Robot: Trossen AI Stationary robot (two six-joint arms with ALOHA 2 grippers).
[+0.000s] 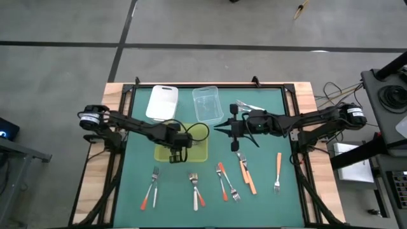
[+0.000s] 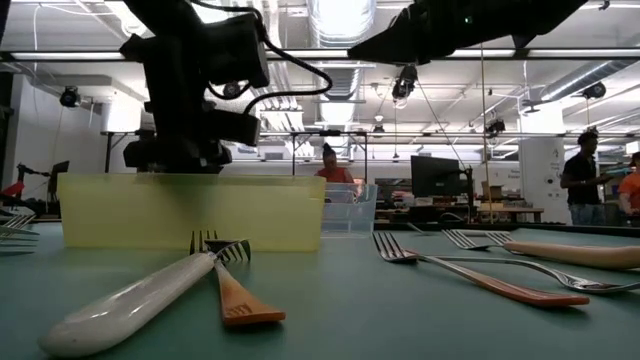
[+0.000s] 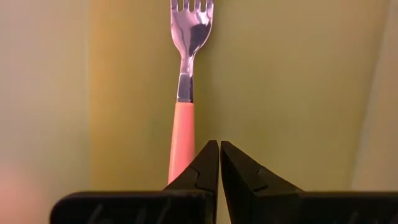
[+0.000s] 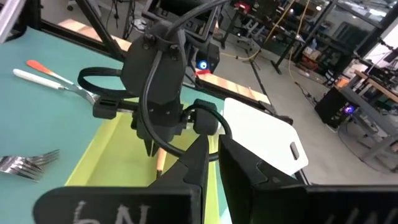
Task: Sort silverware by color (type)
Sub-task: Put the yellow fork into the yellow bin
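Right now I am holding my left gripper (image 3: pixel 219 152), fingers pressed shut and empty, above the yellow-green tray (image 1: pixel 198 154), where an orange-handled fork (image 3: pixel 185 93) is lying. My right gripper (image 1: pixel 229 129) is waiting nearly closed mid-table. Next, I am judging, comes fetching another orange fork (image 1: pixel 247 176).
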